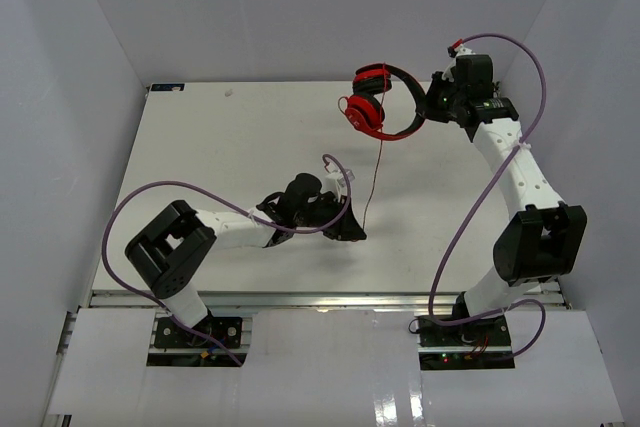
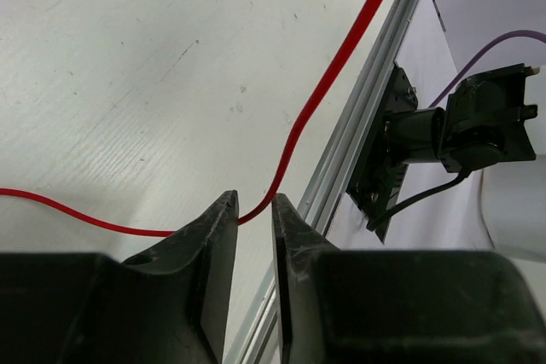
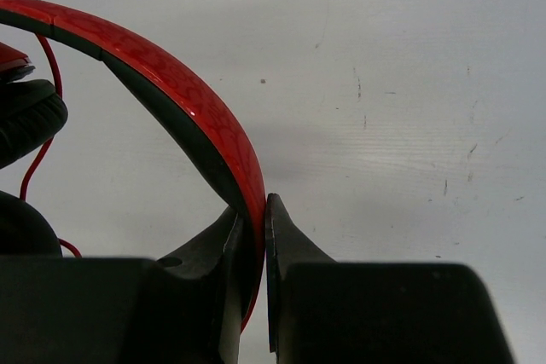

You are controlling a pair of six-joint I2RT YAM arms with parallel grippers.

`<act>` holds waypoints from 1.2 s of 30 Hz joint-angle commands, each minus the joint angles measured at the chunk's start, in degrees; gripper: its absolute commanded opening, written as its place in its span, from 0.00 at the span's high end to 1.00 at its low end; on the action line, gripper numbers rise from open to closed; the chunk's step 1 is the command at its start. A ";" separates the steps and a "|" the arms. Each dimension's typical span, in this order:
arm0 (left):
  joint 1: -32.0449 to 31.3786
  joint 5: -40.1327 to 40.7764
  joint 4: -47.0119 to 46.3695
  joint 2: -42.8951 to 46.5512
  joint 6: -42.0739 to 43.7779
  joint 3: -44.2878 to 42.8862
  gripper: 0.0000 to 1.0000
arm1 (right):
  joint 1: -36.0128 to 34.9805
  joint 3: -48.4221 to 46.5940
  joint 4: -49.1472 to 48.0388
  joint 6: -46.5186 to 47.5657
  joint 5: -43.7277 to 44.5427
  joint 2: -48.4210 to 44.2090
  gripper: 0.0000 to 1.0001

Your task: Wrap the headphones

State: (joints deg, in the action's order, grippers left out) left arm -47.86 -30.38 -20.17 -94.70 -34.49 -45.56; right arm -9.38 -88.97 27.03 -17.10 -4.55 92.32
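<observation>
The headphones (image 1: 378, 107) are up in the air over the far right part of the white surface (image 1: 230, 147). Their round red ear cups (image 1: 365, 115) sit close together and the headband (image 1: 408, 97) arches away to the right. A soft shadow lies on the surface under the band.

The right gripper (image 1: 428, 107) is at the right end of that arch. In its own camera both fingers are closed tight against the headband (image 3: 188, 100), one on each face of the red and black strip, with no gap showing. So the right gripper (image 3: 254, 210) has the headphones pinched by the band. A black ear pad (image 3: 26, 117) shows off to the left of the grip.

From the ear cups the thin red cord (image 1: 378, 172) drops in a nearly straight line towards the near side, ending at the left gripper (image 1: 352, 230), which lies low over the surface, nearer than the headphones and slightly to their left.

In the left wrist view the left gripper (image 2: 253, 202) has its jaws only a little apart, leaving a narrow slot that is wider than the cord. The cord (image 2: 333, 74) runs through that slot at the fingertips and trails out on either side, rising on one of them through the air to the headphones. I cannot tell whether the fingers touch it.
</observation>
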 commanded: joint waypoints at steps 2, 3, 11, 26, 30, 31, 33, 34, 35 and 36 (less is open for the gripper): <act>-0.31 1.83 -3.50 1.87 2.46 1.31 0.73 | 0.52 0.34 -4.18 -2.96 -4.62 -4.70 0.92; -0.31 1.76 -3.77 1.40 2.52 1.41 0.75 | 0.53 0.75 -4.23 -2.94 -4.84 -5.04 0.92; -0.27 3.86 -3.51 -0.40 4.41 1.10 0.88 | 1.07 3.14 -4.53 -2.50 -6.60 -7.57 0.92; 3.78 7.27 3.95 -2.45 9.66 -1.28 0.98 | 3.49 7.73 -4.24 7.73 -22.07 -15.95 0.92; 6.81 4.99 6.07 -1.87 10.54 -2.91 0.99 | 3.47 12.06 -5.24 15.73 -28.32 -19.86 0.92; 7.64 4.22 6.71 -1.74 11.10 -3.55 0.99 | 3.41 12.90 -4.93 17.89 -29.98 -20.57 0.92; 9.06 2.74 7.92 -1.58 12.22 -5.06 1.00 | 3.01 13.65 -3.03 22.10 -31.40 -21.30 0.92; 9.78 1.86 8.79 -1.64 12.96 -6.15 1.00 | 2.74 13.97 -1.89 24.05 -31.74 -21.65 0.92; 10.51 1.01 9.84 -1.84 13.73 -7.36 1.00 | 2.46 14.30 -0.92 25.43 -31.75 -22.01 0.92; 11.18 0.30 10.89 -2.06 14.47 -8.52 1.00 | 2.17 14.87 -0.09 26.89 -31.70 -22.43 0.92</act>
State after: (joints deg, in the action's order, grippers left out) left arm -39.21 -26.06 -13.65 -97.85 -24.02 -49.03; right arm -6.26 -74.91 26.99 1.34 -30.12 72.53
